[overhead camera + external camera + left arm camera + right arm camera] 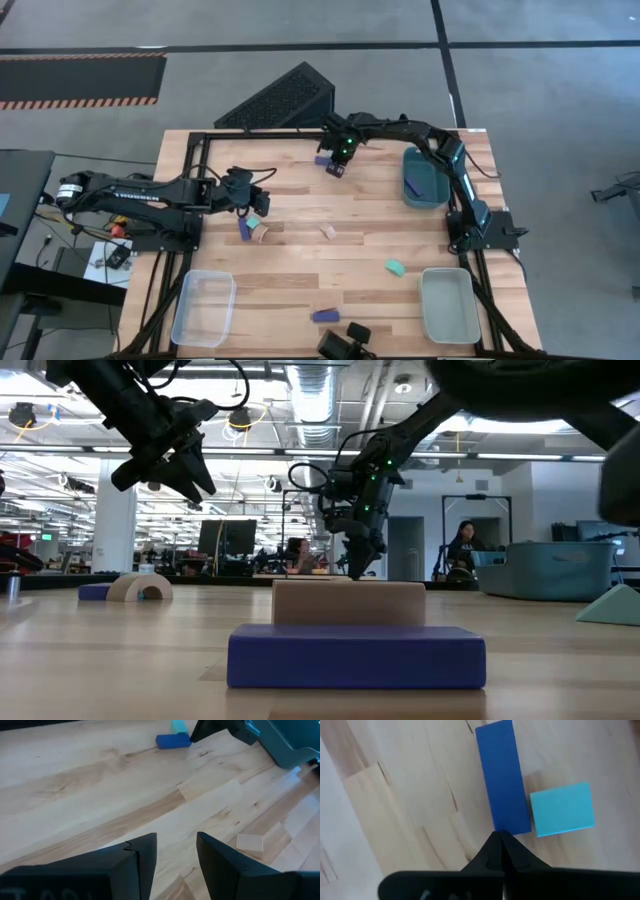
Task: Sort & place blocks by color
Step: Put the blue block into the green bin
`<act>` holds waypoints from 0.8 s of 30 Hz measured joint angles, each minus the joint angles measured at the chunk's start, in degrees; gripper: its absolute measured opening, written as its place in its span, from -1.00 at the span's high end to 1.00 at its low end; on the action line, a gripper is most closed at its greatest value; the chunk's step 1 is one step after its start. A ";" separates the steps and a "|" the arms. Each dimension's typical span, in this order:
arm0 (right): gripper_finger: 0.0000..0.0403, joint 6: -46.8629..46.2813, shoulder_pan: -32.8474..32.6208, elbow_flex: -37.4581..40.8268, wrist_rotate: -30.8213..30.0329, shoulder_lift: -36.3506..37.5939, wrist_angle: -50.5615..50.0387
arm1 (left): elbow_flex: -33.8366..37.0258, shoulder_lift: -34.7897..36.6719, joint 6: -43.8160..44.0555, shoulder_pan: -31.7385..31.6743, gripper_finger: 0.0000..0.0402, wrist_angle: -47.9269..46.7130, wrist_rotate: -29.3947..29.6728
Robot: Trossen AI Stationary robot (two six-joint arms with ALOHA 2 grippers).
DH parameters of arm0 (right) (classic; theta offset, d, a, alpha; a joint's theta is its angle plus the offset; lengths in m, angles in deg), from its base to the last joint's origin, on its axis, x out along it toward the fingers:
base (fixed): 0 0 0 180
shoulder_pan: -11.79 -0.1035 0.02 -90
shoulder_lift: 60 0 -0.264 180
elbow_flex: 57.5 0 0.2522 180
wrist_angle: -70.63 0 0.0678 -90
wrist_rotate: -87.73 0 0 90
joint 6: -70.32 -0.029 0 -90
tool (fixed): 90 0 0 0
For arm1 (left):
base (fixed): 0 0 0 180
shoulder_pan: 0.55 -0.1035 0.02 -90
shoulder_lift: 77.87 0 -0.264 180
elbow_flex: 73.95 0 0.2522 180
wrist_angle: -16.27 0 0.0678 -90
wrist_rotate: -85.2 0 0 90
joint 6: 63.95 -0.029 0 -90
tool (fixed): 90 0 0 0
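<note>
The left gripper (243,192) is seen hovering with jaws spread and empty above a wooden arch (262,233) and blue bar (244,229). At the far edge, the right gripper (337,160) is pressed shut, empty, beside a blue bar (502,777) and cyan cube (562,809).

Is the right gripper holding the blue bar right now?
No. The right gripper is shut empty, its tips just short of the blue bar on the table.

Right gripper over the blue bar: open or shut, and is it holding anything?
Shut and empty. In the right wrist view the right gripper's fingers meet at a point just short of the blue bar, which lies flat on the table beside a cyan cube.
</note>
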 joint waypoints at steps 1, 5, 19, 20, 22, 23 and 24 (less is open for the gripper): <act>0.99 0.00 -0.01 0.00 0.00 -0.01 -0.64 | 0.00 0.00 0.18 0.00 0.36 -0.01 -0.01; 0.99 -0.07 -0.32 0.08 -0.07 0.24 -6.27 | 0.00 0.00 1.17 0.00 0.36 -0.07 -0.02; 0.88 1.21 -6.54 0.18 -1.25 12.19 -10.36 | 0.00 0.00 0.94 0.00 0.36 -0.14 1.03; 0.83 0.30 -5.95 0.17 -2.89 12.26 -8.29 | 0.00 0.00 0.82 0.00 0.36 -0.15 1.07; 0.70 -1.44 -4.08 0.23 -4.84 11.97 -6.13 | 0.00 0.00 0.35 -0.04 0.36 -0.10 0.76; 0.63 -2.57 -2.96 0.30 -5.30 11.93 -6.16 | 0.00 0.00 0.34 -0.04 0.36 -0.12 0.33; 0.55 -3.71 -1.73 0.33 -5.48 11.93 -6.34 | 0.00 0.00 0.36 -0.04 0.36 -0.16 -0.02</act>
